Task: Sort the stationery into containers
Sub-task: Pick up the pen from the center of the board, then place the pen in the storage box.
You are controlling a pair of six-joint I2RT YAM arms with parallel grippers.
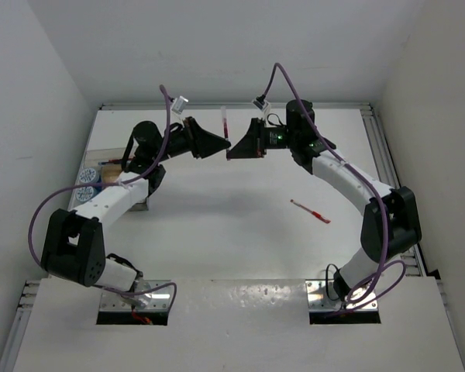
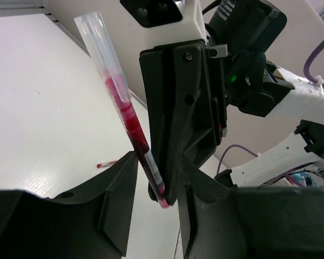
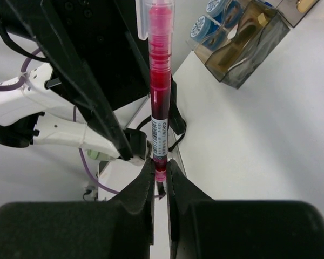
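At far centre: left gripper and right gripper meet tip to tip, with the held pen between them.
Left edge: blue-white rolls against the wall, clear box just beside them on the right side.
Left jaws: apart, straddling the held pen's lower end; whether they touch it cannot be told.
Pen axis: crosses the line of the grippers, clear cap end away from the jaws.
Right jaws: clamped on the red lower end.
Right of centre: loose pen lies flat and diagonal, far-left to near-right, well apart from the grippers.
Room: white table shows between the arms; walls close off the left, far and right sides.
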